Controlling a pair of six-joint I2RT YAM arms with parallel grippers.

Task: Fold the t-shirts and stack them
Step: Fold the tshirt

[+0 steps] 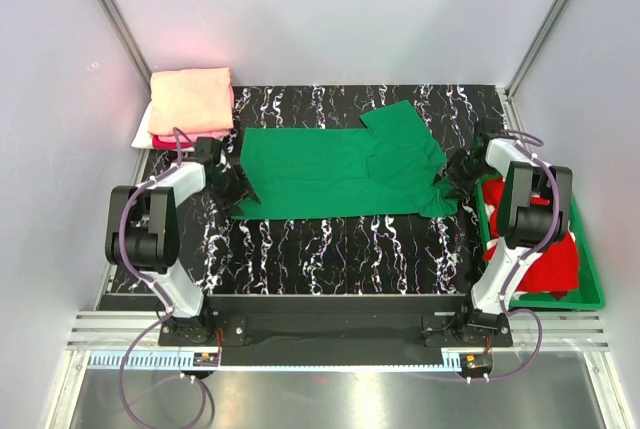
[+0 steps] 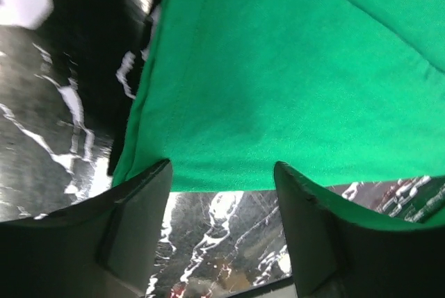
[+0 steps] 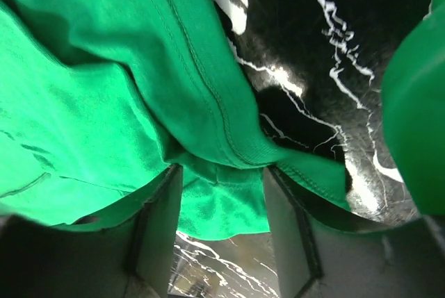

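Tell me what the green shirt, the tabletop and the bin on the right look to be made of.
The green shirt looks like soft matte knit, probably cotton: it creases and shows a stitched hem. The tabletop is hard and glossy, black with white veining: marble-look laminate or sheet, I cannot tell. The bin seems rigid green plastic: its thin rim runs straight.

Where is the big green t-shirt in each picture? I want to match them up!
Top external: the green t-shirt lies spread out in the middle of the table.
Left wrist: the green t-shirt fills the top and right, with its edge across the lower middle.
Right wrist: the green t-shirt is bunched across the left and centre.
Shared landmark: the black table with white veins shows in all three.
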